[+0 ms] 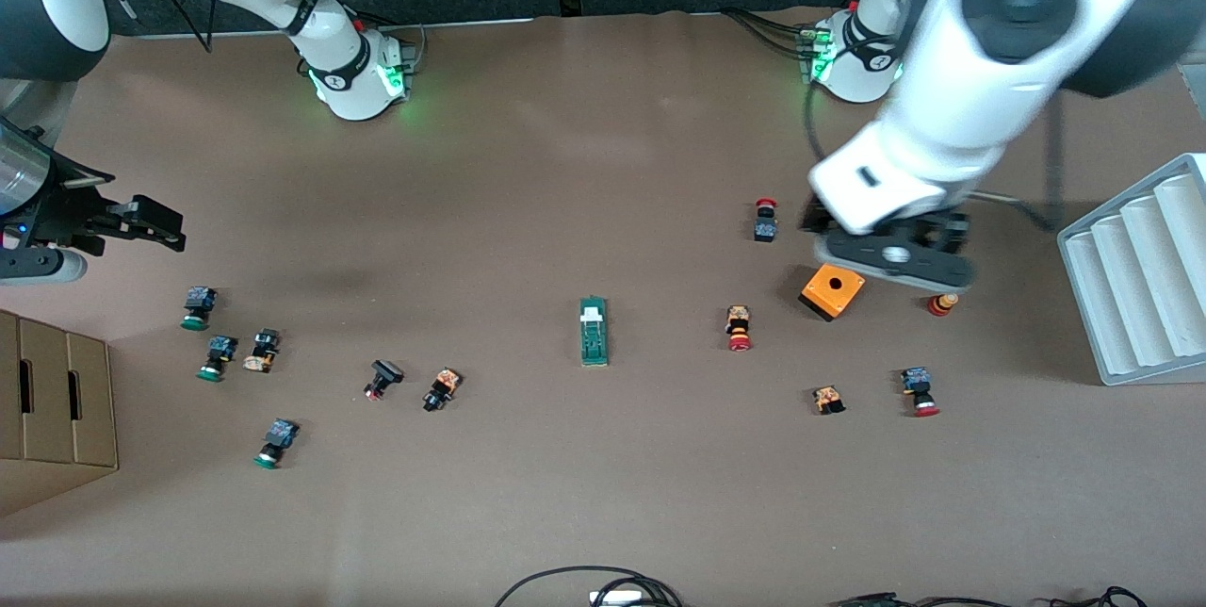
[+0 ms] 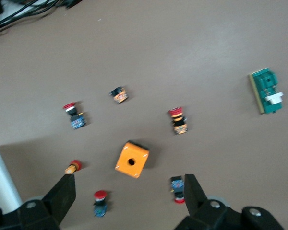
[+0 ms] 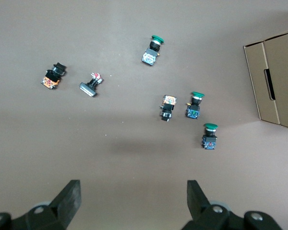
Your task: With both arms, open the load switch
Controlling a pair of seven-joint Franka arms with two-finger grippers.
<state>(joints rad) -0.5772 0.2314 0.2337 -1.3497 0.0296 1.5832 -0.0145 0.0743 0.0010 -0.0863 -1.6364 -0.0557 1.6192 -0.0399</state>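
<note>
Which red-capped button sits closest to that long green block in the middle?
The red button with the orange body, lying between the green block and the orange cube. The other red ones lie toward the left arm's end.

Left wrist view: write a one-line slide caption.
Open left pincer over the orange cube, red push buttons scattered around, green load switch lying apart.

No readable text, labels or numbers — none on any object

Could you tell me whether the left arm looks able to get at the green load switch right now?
Probably yes: the left hand hangs open over the orange cube, and bare table lies around the load switch.
</note>
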